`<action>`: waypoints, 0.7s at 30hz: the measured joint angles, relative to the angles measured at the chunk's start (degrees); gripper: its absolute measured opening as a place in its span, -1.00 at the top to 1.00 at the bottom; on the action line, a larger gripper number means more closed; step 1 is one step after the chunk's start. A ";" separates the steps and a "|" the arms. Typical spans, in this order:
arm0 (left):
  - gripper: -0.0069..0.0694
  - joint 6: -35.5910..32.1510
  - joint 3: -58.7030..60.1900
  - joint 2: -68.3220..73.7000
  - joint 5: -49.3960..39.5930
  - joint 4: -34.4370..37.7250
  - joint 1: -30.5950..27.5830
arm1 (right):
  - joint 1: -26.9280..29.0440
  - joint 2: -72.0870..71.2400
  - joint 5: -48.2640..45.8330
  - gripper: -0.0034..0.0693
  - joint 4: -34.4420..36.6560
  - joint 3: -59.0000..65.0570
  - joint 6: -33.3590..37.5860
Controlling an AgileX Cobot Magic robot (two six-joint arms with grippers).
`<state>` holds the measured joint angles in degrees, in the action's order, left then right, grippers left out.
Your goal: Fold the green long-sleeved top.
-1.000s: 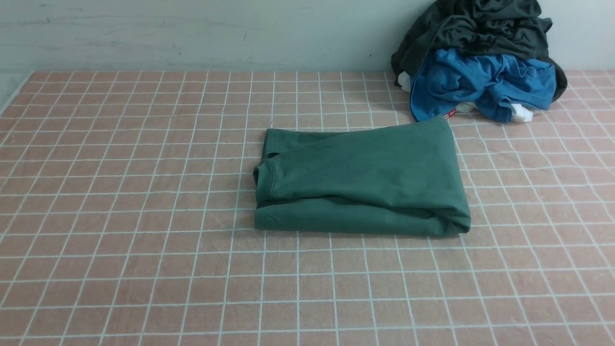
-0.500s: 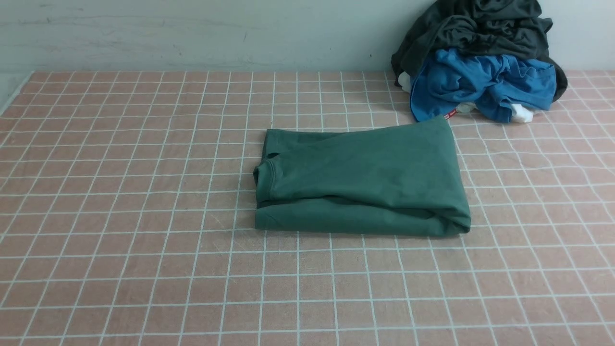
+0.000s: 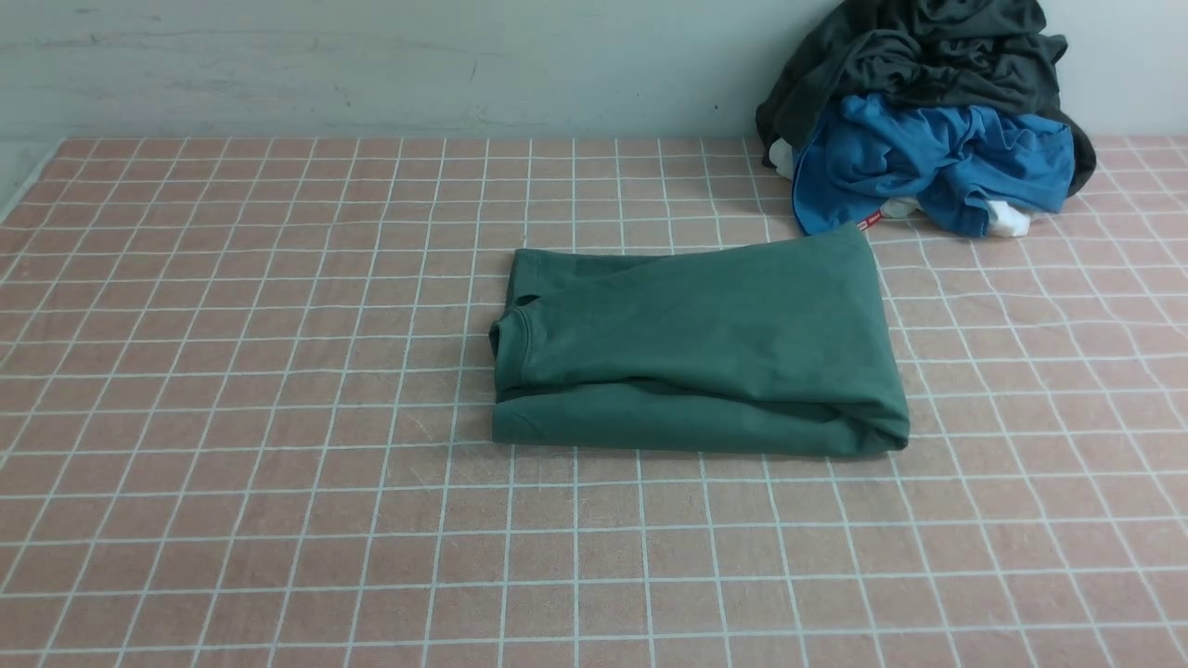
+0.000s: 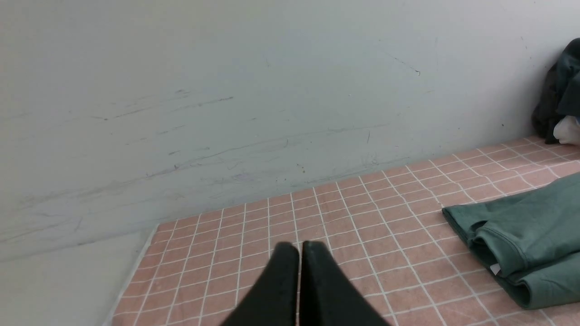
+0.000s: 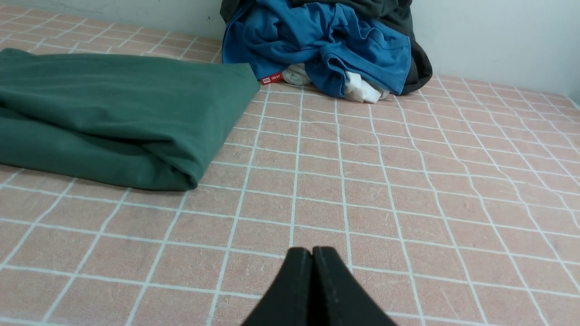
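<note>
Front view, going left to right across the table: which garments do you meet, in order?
green long-sleeved top → bright blue garment. The dark grey garment drapes over the blue one, so its place is unclear.

The work surface is a pink cloth [image 3: 278, 371] printed with a white grid, bounded at the far edge by a pale wall [image 3: 371, 65] bearing faint scuff marks. A heap of clothing rests in the far right corner against the wall: a dark charcoal-grey garment [image 3: 919, 56] lies on top, a bright blue garment [image 3: 928, 162] sits beneath it toward the front, and white fabric [image 3: 1007, 218] protrudes at the base. A small red tag [image 3: 870, 220] shows at the lower left edge of the blue garment
</note>
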<state>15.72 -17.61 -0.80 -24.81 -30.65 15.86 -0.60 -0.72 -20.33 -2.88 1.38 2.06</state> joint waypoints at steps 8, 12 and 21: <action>0.83 1.35 7.80 0.00 2.49 7.04 -5.55 | 0.00 0.00 -0.04 0.94 0.00 0.00 0.00; 0.83 -0.19 13.54 0.00 8.67 15.75 -8.75 | 0.00 0.00 -0.04 0.94 0.00 0.00 -0.02; 0.83 -9.53 18.96 0.00 5.49 25.40 -10.71 | 0.00 0.00 -0.11 0.94 0.06 0.00 -0.07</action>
<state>6.20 1.35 -0.80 -19.32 -5.25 5.15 -0.60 -0.72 -20.44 -2.82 1.38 2.00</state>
